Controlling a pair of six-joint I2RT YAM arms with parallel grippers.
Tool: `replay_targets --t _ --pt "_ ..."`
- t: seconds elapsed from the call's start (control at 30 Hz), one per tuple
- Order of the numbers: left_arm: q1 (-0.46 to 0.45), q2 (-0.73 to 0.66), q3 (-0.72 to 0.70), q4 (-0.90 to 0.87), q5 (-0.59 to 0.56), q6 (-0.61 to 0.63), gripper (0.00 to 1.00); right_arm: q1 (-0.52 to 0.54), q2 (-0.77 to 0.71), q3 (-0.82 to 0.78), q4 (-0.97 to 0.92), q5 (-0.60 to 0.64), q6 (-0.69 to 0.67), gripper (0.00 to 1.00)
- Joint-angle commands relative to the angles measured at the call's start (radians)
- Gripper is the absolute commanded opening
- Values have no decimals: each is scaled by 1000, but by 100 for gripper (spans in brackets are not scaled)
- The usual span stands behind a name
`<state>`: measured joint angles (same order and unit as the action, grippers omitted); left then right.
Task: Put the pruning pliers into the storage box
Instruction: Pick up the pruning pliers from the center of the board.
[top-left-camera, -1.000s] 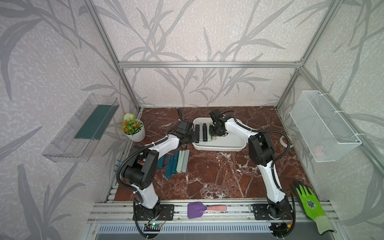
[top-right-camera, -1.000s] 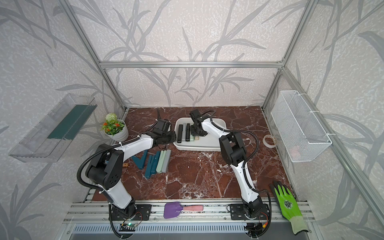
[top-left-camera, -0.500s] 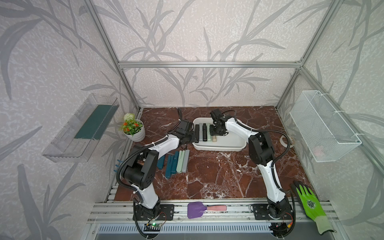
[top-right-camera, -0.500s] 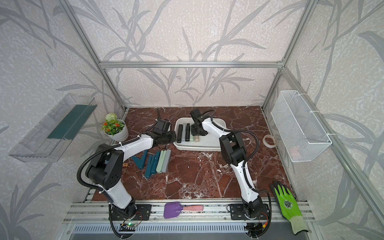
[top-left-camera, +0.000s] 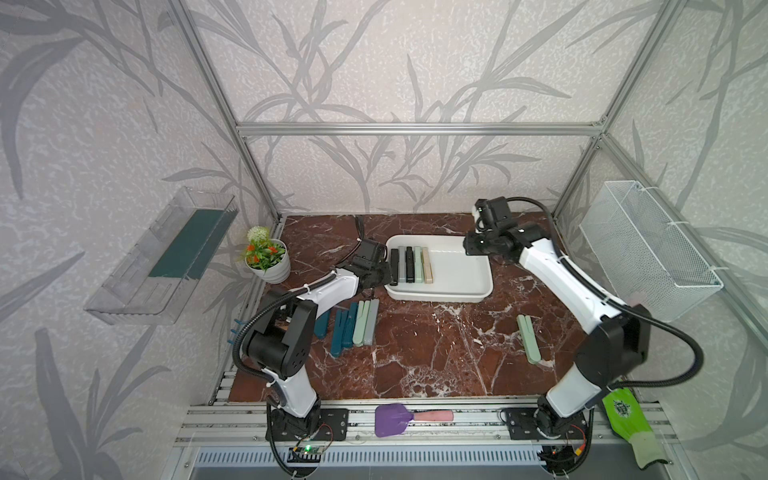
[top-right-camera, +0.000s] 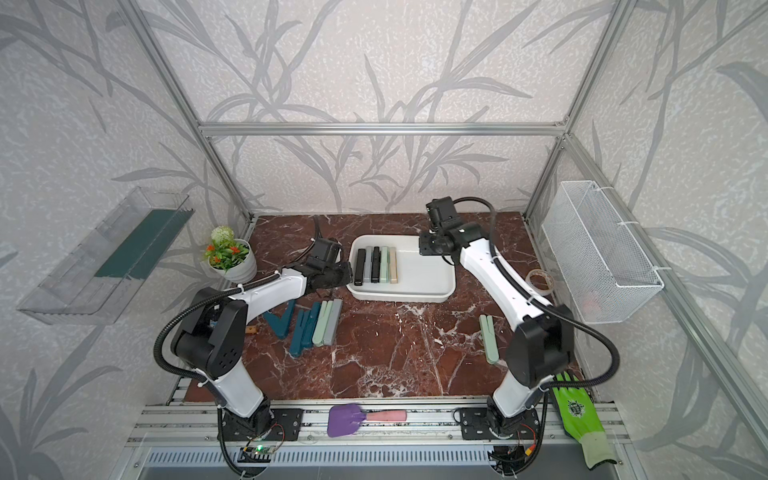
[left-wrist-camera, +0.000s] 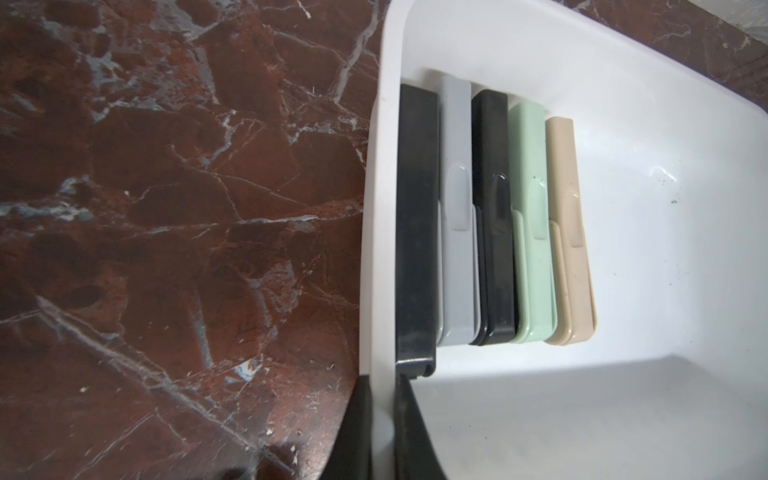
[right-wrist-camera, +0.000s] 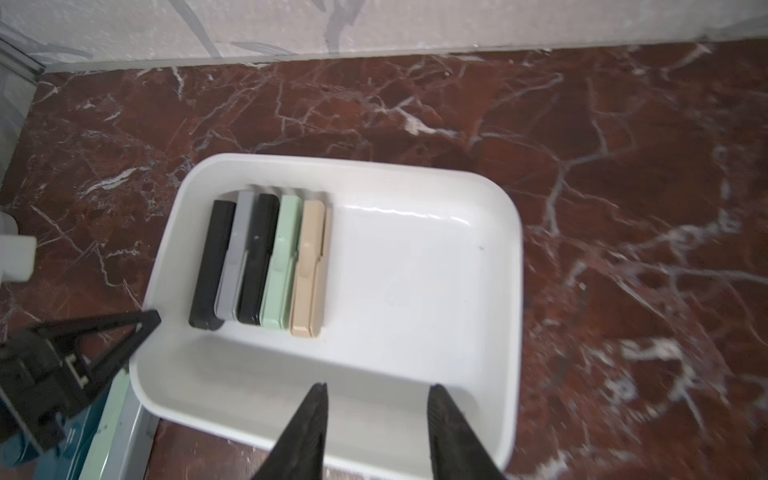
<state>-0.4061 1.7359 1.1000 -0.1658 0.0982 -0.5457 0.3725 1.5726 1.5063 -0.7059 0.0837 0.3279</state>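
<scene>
At the left rim of the storage box (top-left-camera: 459, 272) our left gripper (left-wrist-camera: 383, 399) pinches, likely steadying it, while our right gripper (right-wrist-camera: 377, 390) hovers spread and empty by its far-right corner.

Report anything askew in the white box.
The outermost black pliers in the storage box leans on the side wall, riding higher and jutting past the other four pliers. The left pincer is shut on the rim beside it.
</scene>
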Motion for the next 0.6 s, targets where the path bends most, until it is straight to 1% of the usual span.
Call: replay_targets --t 0.0,0.17,0.27,0.4,0.5,0.57 --pt "-10 -38 18 40 -5 7 10 -79 -117 -196 -91 76 6 41" --pt "-10 -38 16 27 -5 16 10 -223 -309 -436 -185 79 55 45" --pt "-10 -30 15 32 4 11 10 -273 -361 -539 -217 88 95 45" --pt "-10 -20 14 38 12 10 10 -285 -373 -653 -189 90 165 49" --pt "-11 -28 8 38 8 12 10 -287 -367 -703 -168 103 202 50" --pt "-10 -30 5 37 8 15 10 -294 -367 -729 -150 86 209 50"
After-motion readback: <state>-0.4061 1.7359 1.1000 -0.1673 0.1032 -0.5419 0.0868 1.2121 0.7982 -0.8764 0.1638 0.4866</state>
